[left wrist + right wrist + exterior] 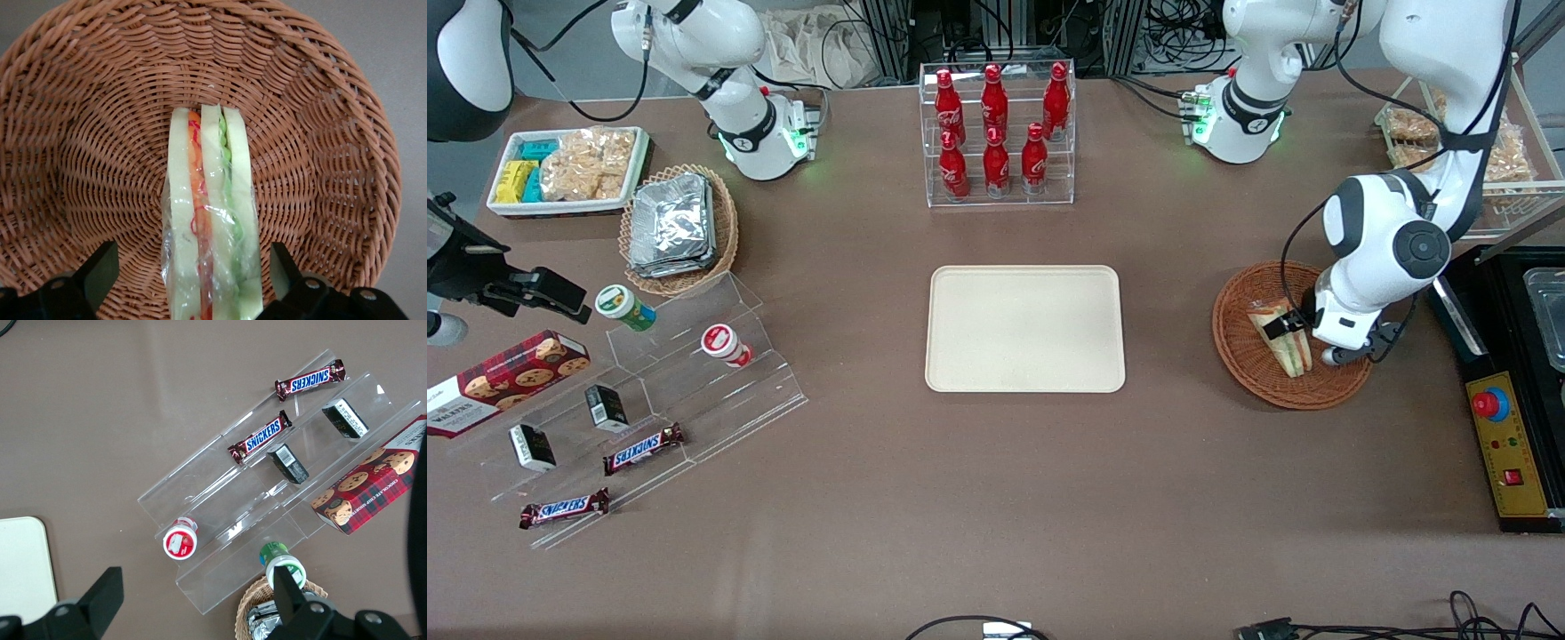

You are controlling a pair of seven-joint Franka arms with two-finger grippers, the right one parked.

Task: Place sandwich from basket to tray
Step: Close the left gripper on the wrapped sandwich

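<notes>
The sandwich [1288, 348], a wedge of pale bread with orange and green filling stripes in clear wrap, stands on edge in the reddish-brown woven basket [1236, 351] toward the working arm's end of the table. My gripper [1294, 333] is lowered into the basket and open, one finger on each side of the sandwich. In the left wrist view the sandwich [210, 220] stands between the two dark fingers [100, 270] with a gap of basket [80, 133] weave showing on both sides. The cream tray [1024, 329] lies bare at the table's middle.
A clear rack of red bottles [996, 133] stands farther from the camera than the tray. A control box with a red button [1503, 436] sits beside the basket. Toward the parked arm's end are a tan basket of foil packets [676, 227], a white snack bin [565, 169] and an acrylic snack stand [649, 400].
</notes>
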